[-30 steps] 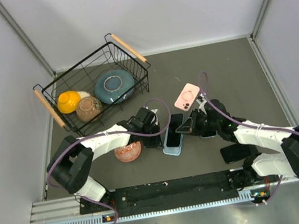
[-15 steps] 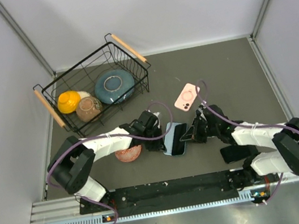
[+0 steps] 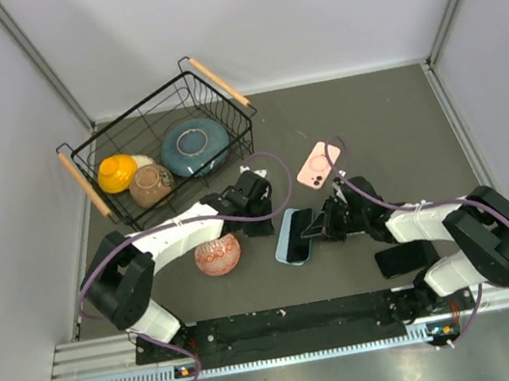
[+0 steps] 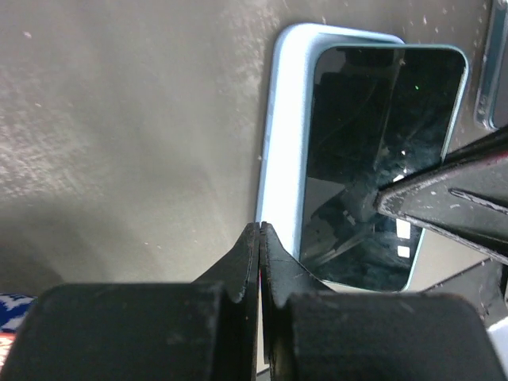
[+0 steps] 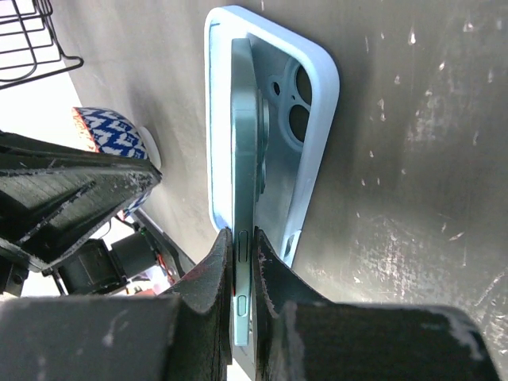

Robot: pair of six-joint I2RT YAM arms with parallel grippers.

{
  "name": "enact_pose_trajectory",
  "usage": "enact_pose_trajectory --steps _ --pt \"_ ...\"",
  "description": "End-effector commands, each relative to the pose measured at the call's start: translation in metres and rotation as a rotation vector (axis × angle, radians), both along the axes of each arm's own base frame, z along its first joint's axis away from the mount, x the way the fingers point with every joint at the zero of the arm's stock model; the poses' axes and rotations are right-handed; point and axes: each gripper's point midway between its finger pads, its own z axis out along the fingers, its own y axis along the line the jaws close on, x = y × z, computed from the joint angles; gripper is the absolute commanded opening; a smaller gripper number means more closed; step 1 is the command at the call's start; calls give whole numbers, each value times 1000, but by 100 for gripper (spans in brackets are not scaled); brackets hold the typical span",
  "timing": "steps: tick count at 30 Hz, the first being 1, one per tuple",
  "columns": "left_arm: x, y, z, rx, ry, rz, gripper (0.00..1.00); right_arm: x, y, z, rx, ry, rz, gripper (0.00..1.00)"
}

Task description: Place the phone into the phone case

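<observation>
The phone [image 5: 243,135], with a pale green body and a dark screen [image 4: 373,159], stands tilted on one long edge inside the light blue phone case [image 5: 317,103], which lies on the dark table in front of the arms [image 3: 285,241]. My right gripper [image 5: 244,238] is shut on the phone's raised side edge, over its buttons, and reaches in from the right [image 3: 318,231]. My left gripper [image 4: 259,227] is shut on nothing, its tips just clear of the case's left rim [image 4: 279,143]; in the top view the left gripper [image 3: 271,221] sits at the case's left side.
A pink phone case [image 3: 318,165] lies just beyond the right arm. A patterned bowl [image 3: 218,255] sits left of the blue case, close to the left arm. A black wire basket [image 3: 96,178] holding several bowls stands at the back left.
The right gripper has come nearer and lower, tipping the phone further into the case. The case has turned and shifted slightly. The left gripper moved in against the case, then drew back a little.
</observation>
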Motion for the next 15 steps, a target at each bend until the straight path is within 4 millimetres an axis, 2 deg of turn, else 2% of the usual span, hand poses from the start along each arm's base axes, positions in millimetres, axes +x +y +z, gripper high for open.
enact_pose_trajectory --steps 1,8,15 --pt "16 16 -7 105 -37 40 0 23 2 11 10 -66 -25 0" --pt "3 5 -28 62 56 -7 0 32 3 13 18 -65 -34 0" --pt "-1 0 -31 25 64 -15 0 34 11 8 53 -60 -10 0"
